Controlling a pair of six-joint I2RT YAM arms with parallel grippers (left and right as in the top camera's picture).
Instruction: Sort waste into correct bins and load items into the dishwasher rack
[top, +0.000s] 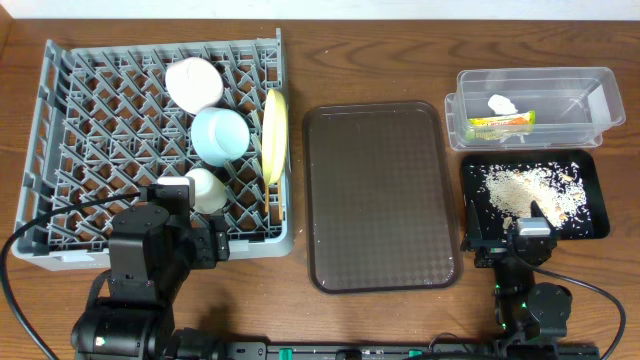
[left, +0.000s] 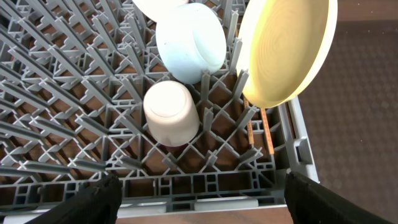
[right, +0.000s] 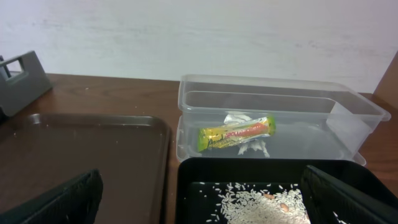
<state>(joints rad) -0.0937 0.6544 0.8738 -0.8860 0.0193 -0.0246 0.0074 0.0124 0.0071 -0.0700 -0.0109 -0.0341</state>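
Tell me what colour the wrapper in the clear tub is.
Yellow-green wrapper with an orange stripe; clearest in the right wrist view.

Bright, even light; sharp focus

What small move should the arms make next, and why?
Probably just retract; the work looks done. The pale yellow round plate, light blue bowl, pinkish-white bowl, small white cup and wooden chopsticks sit in the grey plastic rack; green-and-orange wrapper and white tissue lie in the clear tub, rice crumbs in the black tray.
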